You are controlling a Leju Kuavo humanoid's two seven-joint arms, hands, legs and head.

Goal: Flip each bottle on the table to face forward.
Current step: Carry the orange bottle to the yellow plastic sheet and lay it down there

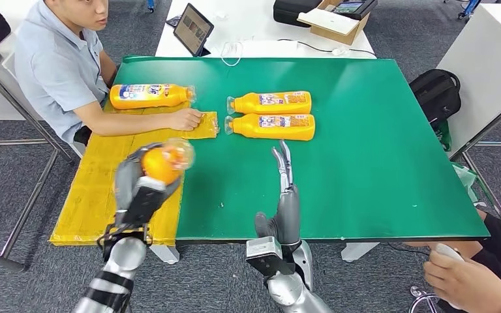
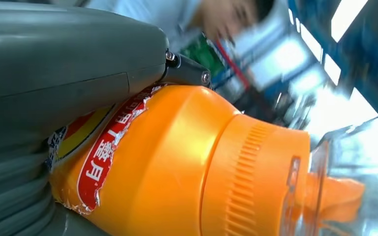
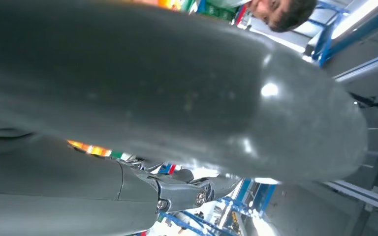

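The left hand (image 1: 145,186) grips an orange plastic bottle (image 1: 161,163) above the yellow mat (image 1: 98,189). The right hand (image 1: 286,189) is empty, fingers straight. A person's hand (image 1: 186,119) rests beside three lying orange bottles (image 1: 271,114).

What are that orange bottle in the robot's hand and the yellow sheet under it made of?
The orange bottle looks like smooth, glossy plastic with a ribbed collar, clear cap and torn paper-like label. The yellow sheet seems a thin, matte, slightly wrinkled mat, perhaps rubber or foam.

Grey carpet floor (image 1: 13,195), green-topped table (image 1: 391,150) w/ yellow mat (image 1: 98,189) on left side, white desk (image 1: 248,26) behind w/ tablet (image 1: 192,29) & cardboard box (image 1: 336,19), black backpack (image 1: 437,91) on floor at right.
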